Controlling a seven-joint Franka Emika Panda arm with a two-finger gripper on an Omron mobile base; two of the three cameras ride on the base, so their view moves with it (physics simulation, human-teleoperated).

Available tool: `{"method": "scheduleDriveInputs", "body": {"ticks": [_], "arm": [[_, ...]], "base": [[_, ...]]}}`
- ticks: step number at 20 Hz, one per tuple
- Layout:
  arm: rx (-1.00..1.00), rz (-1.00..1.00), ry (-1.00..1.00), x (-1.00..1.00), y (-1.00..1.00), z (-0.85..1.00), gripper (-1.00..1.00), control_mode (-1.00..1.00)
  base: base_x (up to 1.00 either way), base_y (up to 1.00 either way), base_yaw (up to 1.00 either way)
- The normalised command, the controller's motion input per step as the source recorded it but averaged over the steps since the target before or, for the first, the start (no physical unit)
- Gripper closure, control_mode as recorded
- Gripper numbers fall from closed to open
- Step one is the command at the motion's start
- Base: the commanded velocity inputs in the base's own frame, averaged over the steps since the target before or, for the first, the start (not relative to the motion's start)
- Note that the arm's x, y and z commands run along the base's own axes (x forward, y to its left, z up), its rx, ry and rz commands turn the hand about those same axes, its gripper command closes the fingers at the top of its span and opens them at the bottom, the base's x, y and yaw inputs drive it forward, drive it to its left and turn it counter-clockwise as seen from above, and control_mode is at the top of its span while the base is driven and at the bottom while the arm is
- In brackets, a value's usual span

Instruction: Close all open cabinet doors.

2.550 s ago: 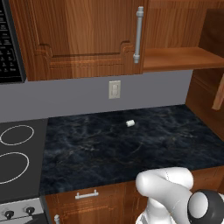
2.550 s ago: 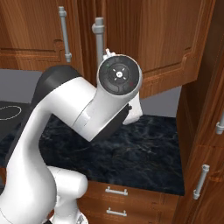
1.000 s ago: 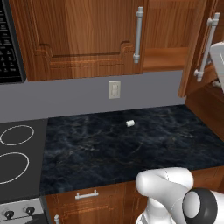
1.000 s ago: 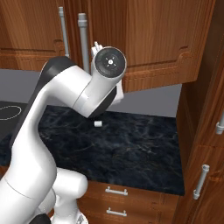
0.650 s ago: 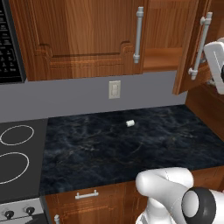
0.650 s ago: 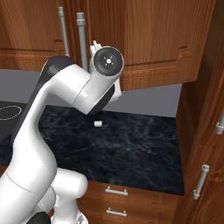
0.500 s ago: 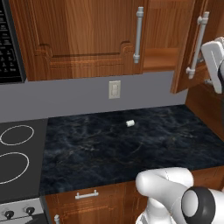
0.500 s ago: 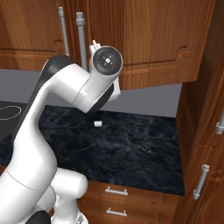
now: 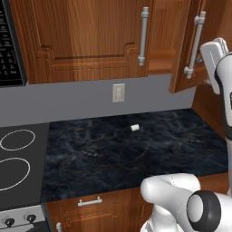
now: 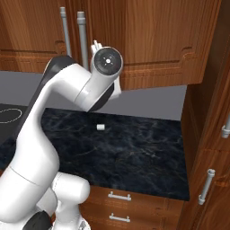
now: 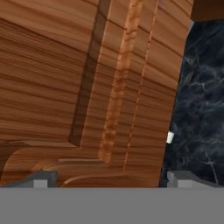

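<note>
Since 2.5 s ago the right reddish-brown raised-panel cabinet door (image 9: 186,50) has swung nearly shut under the gripper (image 11: 109,177), fingers spread wide holding nothing; closing step, next keep pushing until flush.

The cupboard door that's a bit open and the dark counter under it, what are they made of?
The open cabinet door looks like reddish-brown wood with a smooth finish: grain lines run along it and it has a raised moulded panel. Its bar handle looks like grey metal. The counter looks like polished dark stone, perhaps marble, with pale veins, though it is rendered.
</note>
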Motion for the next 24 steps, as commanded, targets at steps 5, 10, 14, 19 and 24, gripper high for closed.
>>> {"method": "scheduleDriveInputs", "body": {"ticks": [5,10,14,19,24], "arm": [[0.0,0.0,0.0,0.45,0.16,-0.21,-1.0,-1.0],[0.01,0.0,0.0,0.49,0.17,-0.23,-1.0,-1.0],[0.04,0.0,0.0,0.52,0.16,-0.22,-1.0,-1.0],[0.05,0.0,0.0,0.49,0.09,-0.18,-1.0,-1.0],[0.07,0.0,0.0,0.4,0.02,-0.15,-1.0,-1.0]], "base": [[0.0,0.0,0.0],[0.0,0.0,0.0],[0.0,0.0,0.0],[0.0,0.0,0.0],[0.0,0.0,0.0]]}}
